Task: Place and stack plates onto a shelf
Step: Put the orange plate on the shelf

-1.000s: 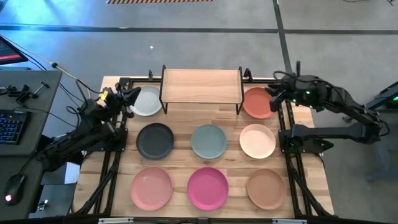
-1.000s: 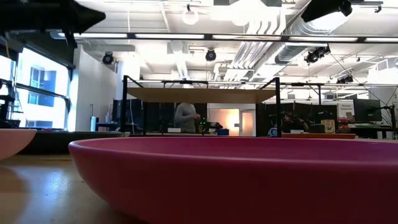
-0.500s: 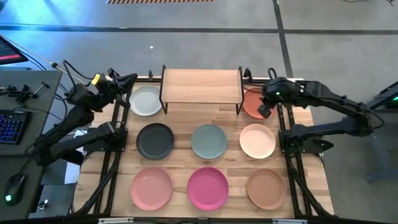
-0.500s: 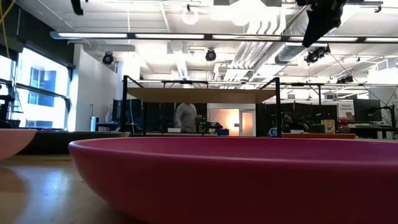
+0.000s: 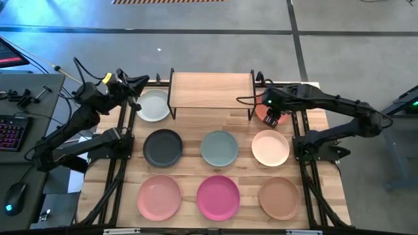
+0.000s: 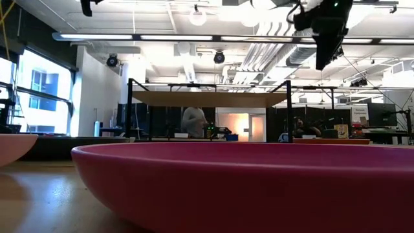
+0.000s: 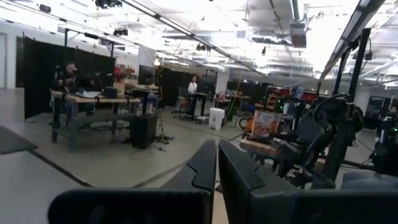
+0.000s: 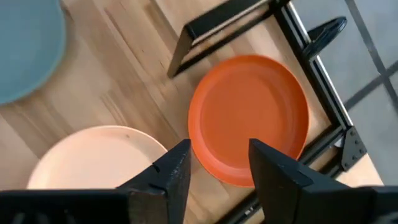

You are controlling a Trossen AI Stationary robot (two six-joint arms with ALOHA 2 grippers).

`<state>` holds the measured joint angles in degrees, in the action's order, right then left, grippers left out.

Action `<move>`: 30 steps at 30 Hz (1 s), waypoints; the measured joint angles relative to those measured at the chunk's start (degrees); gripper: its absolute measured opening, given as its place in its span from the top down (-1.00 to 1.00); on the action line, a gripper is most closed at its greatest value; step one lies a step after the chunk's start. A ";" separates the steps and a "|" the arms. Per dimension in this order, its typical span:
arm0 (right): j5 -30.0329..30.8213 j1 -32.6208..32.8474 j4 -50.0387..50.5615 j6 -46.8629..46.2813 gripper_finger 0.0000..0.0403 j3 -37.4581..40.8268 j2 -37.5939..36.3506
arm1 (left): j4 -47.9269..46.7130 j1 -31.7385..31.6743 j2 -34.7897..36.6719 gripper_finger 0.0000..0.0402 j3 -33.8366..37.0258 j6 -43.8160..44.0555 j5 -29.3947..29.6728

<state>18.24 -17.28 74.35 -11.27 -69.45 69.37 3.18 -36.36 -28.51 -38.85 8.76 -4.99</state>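
Observation:
The shelf (image 5: pixel 211 89), light-wood top on black legs, stands at the table's far middle. The white-grey plate (image 5: pixel 154 105) lies left of it and the terracotta plate (image 5: pixel 260 111) right of it. In front lie the charcoal (image 5: pixel 163 147), sage green (image 5: pixel 219 148) and cream-peach (image 5: pixel 270 148) plates. Nearest lie the light pink (image 5: pixel 159 197), magenta (image 5: pixel 218 197) and tan (image 5: pixel 279 198) plates. My right gripper (image 8: pixel 214 168) hangs open above the terracotta plate (image 8: pixel 249 118), pointing down. My left gripper (image 7: pixel 217 168) is shut, raised beside the white-grey plate, aimed into the room.
Black frame rails (image 5: pixel 119 163) run along the table's left and right sides, close to the outer plates. A desk with a keyboard (image 5: pixel 10 130) stands left of the table. In the low view the magenta plate (image 6: pixel 246 188) fills the foreground, with people far behind the shelf (image 6: pixel 207 98).
My right gripper has sunk and tipped down, and now hangs over the terracotta plate. My left gripper has risen and moved toward the far edge, beside the white-grey plate. No plate has moved.

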 joint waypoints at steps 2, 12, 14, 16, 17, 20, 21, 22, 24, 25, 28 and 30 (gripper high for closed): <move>0.81 -0.32 0.01 1.52 0.19 0.00 1.45 | -0.46 0.00 0.00 0.96 0.00 -0.03 0.00; -4.64 -8.33 -0.29 11.10 0.17 0.00 4.17 | -1.54 0.00 0.07 0.96 0.00 -3.05 0.00; -5.04 -10.65 -0.44 12.83 0.17 0.00 4.19 | -2.56 0.01 0.03 0.96 0.00 -3.05 0.00; -6.08 -12.91 -0.91 14.88 0.17 0.17 4.14 | -3.61 0.00 0.02 0.96 0.00 -3.05 0.00; -7.58 -13.95 -1.93 15.85 0.17 0.73 4.08 | -3.98 0.00 0.04 0.96 0.00 -3.05 0.00; -12.19 -17.04 -4.47 18.88 0.17 3.89 3.38 | -5.12 0.01 0.04 0.96 0.00 -3.24 0.02; -13.05 -17.80 -5.53 19.47 0.17 5.19 3.19 | -5.22 0.00 0.04 0.96 0.00 -3.62 0.01; -13.96 -18.47 -6.55 20.36 0.17 6.55 3.01 | -5.20 0.00 0.04 0.96 0.00 -4.16 0.02; -15.68 -19.42 -8.07 22.00 0.17 9.41 2.57 | -5.18 0.01 0.04 0.96 0.00 -4.86 0.02; -16.76 -19.63 -8.95 22.90 0.17 10.73 2.38 | -5.14 0.00 0.07 0.96 0.00 -4.93 0.03; -18.60 -19.59 -10.33 26.48 0.17 14.33 2.20 | -5.15 0.02 0.04 0.96 0.00 -4.95 0.31; -18.82 -19.51 -10.39 29.32 0.17 16.36 2.20 | -5.13 0.00 0.04 0.96 0.00 -4.97 0.44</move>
<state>-0.57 -36.79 63.96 18.05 -53.10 71.57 -1.96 -36.36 -28.47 -38.85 3.80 -4.55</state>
